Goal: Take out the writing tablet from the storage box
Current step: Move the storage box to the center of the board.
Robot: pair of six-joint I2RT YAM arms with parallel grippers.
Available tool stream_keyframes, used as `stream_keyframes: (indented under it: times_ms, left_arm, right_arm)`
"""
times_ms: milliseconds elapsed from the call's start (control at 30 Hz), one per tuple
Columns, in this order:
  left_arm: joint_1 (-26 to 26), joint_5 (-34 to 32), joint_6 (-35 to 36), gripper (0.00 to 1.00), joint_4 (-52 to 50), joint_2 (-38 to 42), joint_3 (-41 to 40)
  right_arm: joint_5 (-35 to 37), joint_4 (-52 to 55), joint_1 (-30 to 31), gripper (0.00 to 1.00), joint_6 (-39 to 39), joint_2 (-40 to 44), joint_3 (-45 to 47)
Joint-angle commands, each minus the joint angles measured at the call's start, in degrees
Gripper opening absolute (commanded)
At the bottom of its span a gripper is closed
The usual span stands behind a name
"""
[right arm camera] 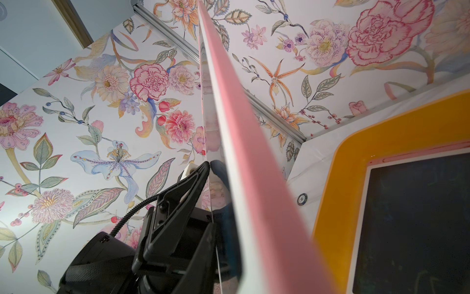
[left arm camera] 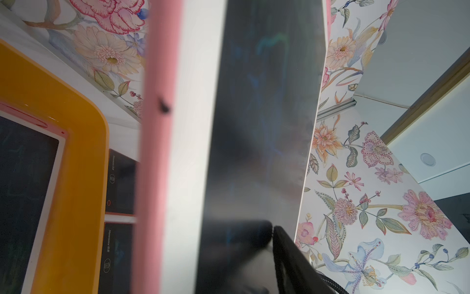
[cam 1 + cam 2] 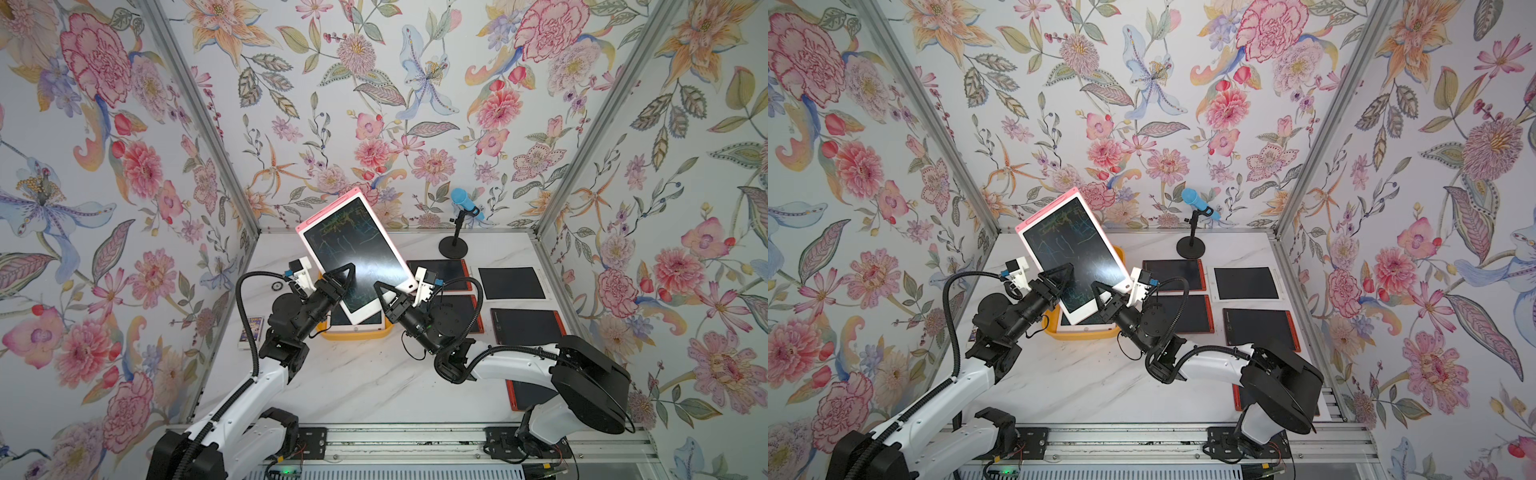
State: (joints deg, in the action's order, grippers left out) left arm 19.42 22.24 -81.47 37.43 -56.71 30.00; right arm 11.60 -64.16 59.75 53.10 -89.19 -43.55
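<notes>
Left pincer (image 3: pixel 338 282) tight on pink writing tablet (image 3: pixel 357 245), up over storage box (image 3: pixel 357 335). Right pincer (image 3: pixel 384 293) narrow round its edge; cannot tell if squeezing. Another tablet (image 3: pixel 365 322) inside box. Dark tablets (image 3: pixel 511 282) right, on white table (image 3: pixel 365 382).

On the left wrist camera I read "Newsmy", then two characters I can't make out. It is printed pale on a dark orange-rimmed tablet (image 2: pixel 115 254) lying past my right claw (image 3: pixel 380 291), on the side away from my left claw (image 3: pixel 347 270). Beside the name is a circled bin sign (image 2: pixel 107 264). The neighbouring tablet (image 2: pixel 120 183) shows the same sign, but its lettering is too blurred to read. The scribbles on the writing tablet (image 3: pixel 353 249) spell nothing.
</notes>
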Motion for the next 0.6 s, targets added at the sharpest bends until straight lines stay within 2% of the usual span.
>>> stream_keyframes:
  times_ms: [0,67,133,167,200,400,567]
  left_arm:
    - [0.17,-0.11,-0.33,0.60,4.48,-0.06,0.74]
    - [0.24,0.27,-2.22,0.64,7.70,-0.69,-0.50]
    - [0.15,1.24,-3.11,0.68,9.56,-1.42,-0.90]
    - [0.20,1.48,-3.24,0.69,10.11,-1.84,-0.83]
    - [0.27,1.71,-3.33,0.70,10.20,-2.01,-0.79]
    - [0.36,1.76,-2.61,0.75,9.26,-1.98,-1.04]
    - [0.34,2.46,-0.95,0.86,7.89,-1.87,-1.04]
  right_arm:
    - [-1.79,-3.21,-0.10,0.24,-1.04,1.87,0.49]
    - [-1.76,-2.88,-0.09,0.25,-1.39,2.33,0.44]
    - [-1.43,-1.98,-0.24,0.21,-1.69,2.71,0.31]
    - [-1.08,-1.59,-0.28,0.02,-1.84,2.91,0.31]
    - [-0.32,-0.84,-0.33,0.00,-1.50,3.19,0.31]
    - [0.35,0.44,-0.79,0.00,-1.47,3.86,0.39]
    - [0.14,0.53,-2.40,0.00,-1.42,5.93,0.90]
